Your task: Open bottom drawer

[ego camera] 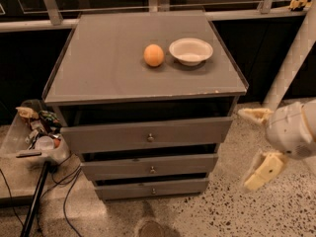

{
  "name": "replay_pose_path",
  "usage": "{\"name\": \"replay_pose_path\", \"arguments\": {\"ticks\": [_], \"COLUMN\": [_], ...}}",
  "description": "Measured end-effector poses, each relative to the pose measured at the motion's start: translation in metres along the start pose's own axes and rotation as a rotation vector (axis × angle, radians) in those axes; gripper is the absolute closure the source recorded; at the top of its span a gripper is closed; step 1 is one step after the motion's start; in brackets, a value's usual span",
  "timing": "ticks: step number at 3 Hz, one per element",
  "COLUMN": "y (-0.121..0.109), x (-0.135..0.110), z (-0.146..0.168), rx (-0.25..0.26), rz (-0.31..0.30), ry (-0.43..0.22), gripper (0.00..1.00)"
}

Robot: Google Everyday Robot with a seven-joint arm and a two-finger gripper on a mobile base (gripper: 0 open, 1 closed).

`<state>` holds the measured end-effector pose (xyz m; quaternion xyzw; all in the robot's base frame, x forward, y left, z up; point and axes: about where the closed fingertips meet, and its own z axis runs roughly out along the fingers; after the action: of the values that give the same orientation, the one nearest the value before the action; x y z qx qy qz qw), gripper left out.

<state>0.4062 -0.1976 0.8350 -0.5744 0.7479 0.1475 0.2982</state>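
Currently: the bottom drawer [152, 187], a slim grey wooden front with a tiny round metal knob [153, 191] at centre, is the lowest of three in the grey wooden cabinet [148, 78], just above the floor. A dark gap shows above its front. I cannot tell whether it is fully shut.

Above it in the cabinet: medium-height grey drawer [150, 166], then the tallest-fronted grey drawer [148, 135].

On the cabinet top, toward the rear right: a round orange fruit [153, 55] just beside a shallow white bowl [191, 51], not touching.

My gripper [244, 149] hangs off the cabinet's right side, level with the drawers and clear of it. Its cream fingers [256, 115] are spread wide, tips pointing toward the cabinet, nothing between them.

Left of the cabinet: a clear plastic bin [34, 137] of mixed clutter, with black cables [64, 201] trailing over the speckled floor [276, 211].
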Motion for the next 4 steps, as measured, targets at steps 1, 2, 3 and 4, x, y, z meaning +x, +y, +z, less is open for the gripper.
{"name": "replay_pose_path", "arguments": {"ticks": [1,2,3,4], "y": [0.020,0.015,0.013,0.006], "x": [0.009,0.028,0.029,0.035], "z": [0.040,0.073,0.075,0.094], "rx": [0.034,0.085,0.091,0.090], "rz": [0.010,0.079,0.076,0.068], "ry": [0.047,0.117,0.127,0.139], "gripper": [0.00,0.00,0.00,0.00]}}
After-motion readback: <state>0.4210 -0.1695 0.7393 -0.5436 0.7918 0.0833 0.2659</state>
